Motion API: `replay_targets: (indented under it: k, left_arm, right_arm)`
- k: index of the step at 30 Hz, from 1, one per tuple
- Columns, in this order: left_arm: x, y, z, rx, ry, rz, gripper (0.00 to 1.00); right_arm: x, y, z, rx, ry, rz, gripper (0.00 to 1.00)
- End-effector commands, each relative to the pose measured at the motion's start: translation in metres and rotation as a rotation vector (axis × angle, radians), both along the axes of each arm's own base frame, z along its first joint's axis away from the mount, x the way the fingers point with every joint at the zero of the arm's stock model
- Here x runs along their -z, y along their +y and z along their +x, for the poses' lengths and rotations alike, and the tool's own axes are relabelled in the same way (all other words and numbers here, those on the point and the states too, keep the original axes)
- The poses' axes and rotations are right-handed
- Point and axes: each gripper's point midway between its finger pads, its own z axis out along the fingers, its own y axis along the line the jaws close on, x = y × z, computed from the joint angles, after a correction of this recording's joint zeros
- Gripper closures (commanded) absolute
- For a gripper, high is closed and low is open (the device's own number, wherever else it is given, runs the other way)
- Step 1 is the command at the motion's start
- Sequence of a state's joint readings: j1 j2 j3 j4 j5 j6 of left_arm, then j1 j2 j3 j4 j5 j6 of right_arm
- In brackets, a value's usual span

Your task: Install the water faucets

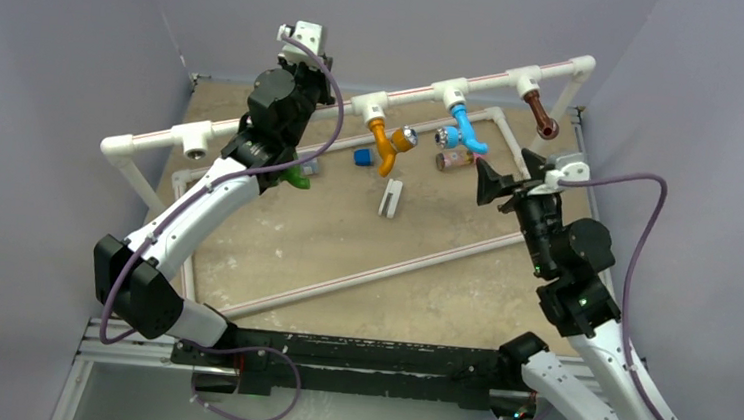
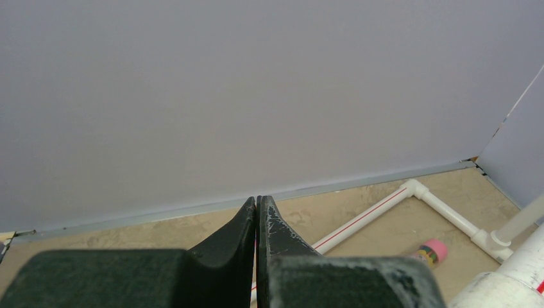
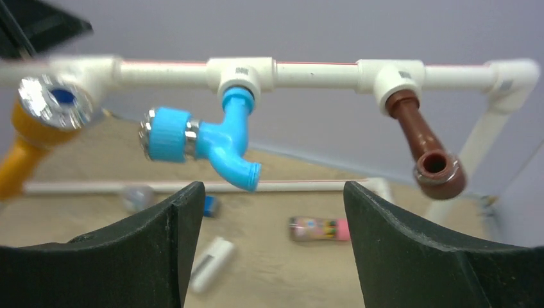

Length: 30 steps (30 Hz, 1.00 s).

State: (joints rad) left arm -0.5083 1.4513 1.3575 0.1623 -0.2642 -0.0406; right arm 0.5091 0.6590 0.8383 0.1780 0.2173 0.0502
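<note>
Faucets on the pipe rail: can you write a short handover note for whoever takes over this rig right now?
Left gripper: fingers shut, holding nothing, pointed at the back wall.
Right gripper: fingers open, empty, facing the blue faucet without touching it.
Done: the orange faucet, blue faucet and brown faucet hang from their tees on the rail. How tight they are cannot be told.
The green faucet hangs from its tee behind the left arm, partly hidden. Left: the leftmost tee is empty, so another faucet likely goes there.
</note>
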Motion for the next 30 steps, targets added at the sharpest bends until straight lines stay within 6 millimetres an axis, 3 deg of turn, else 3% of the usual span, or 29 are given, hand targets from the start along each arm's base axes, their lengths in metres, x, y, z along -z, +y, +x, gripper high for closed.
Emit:
replay_targets:
  k: [1,8,15,22,30]
  left_arm:
    - [0.181,-0.012,-0.027,0.1,0.48,0.302,1.0]
    - [0.18,-0.013,-0.028,0.107,0.479,0.297,1.0]
    - [0.178,-0.014,-0.028,0.113,0.478,0.292,1.0]
    - [0.178,-0.015,-0.029,0.116,0.478,0.292,1.0]
    - [0.18,-0.015,-0.028,0.115,0.481,0.295,1.0]
  right_arm:
    - [-0.001,-0.003,-0.003,-0.003,-0.167,-0.517,0.19]
    - [-0.005,0.009,-0.003,-0.021,-0.359,-0.828,0.18]
    - [-0.018,0.013,0.009,0.068,-0.527,-1.039,0.17]
    - [-0.032,0.035,0.02,0.114,-0.649,-1.167,0.17]
    - [-0.03,0.05,0.033,0.204,-0.722,-1.282,0.18]
